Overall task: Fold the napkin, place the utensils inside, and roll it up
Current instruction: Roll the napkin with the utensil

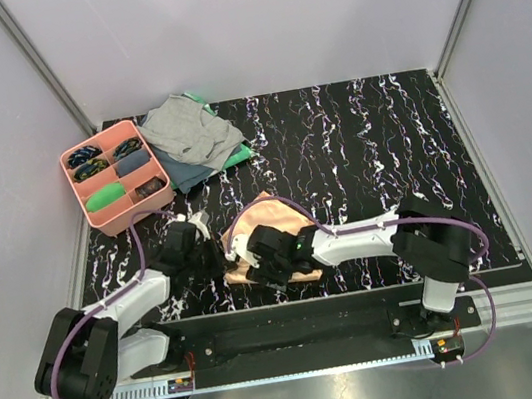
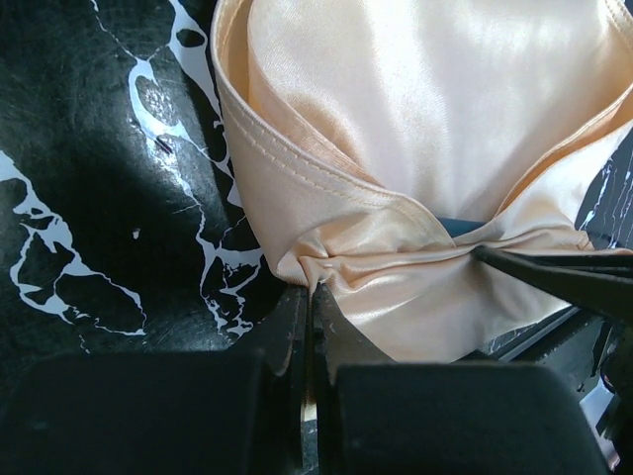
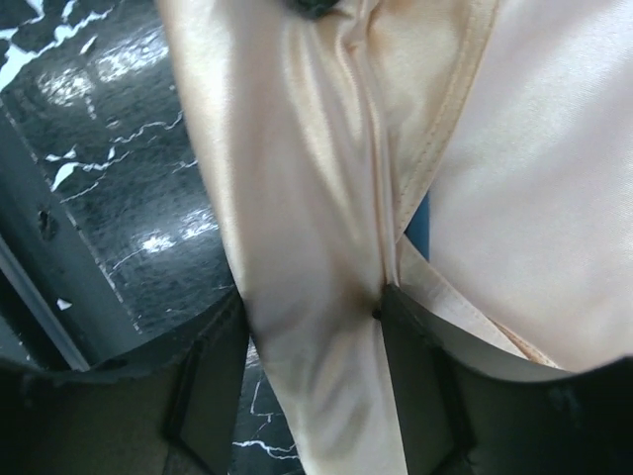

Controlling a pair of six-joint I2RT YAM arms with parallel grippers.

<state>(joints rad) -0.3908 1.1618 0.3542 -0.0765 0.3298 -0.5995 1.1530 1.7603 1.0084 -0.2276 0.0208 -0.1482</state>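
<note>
The napkin (image 2: 415,119) is clamped by the left gripper (image 2: 309,297), a blue sliver of the utensils (image 3: 419,223) being shown only by the wrist views.

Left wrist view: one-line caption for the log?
Left hand pinching a bunched fold of the peach napkin on the black marbled table, a sliver of blue utensil showing inside.

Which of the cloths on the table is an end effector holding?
The peach-orange napkin near the front, pinched by the left end effector. The grey cloth and green cloth lie piled at the back.
</note>
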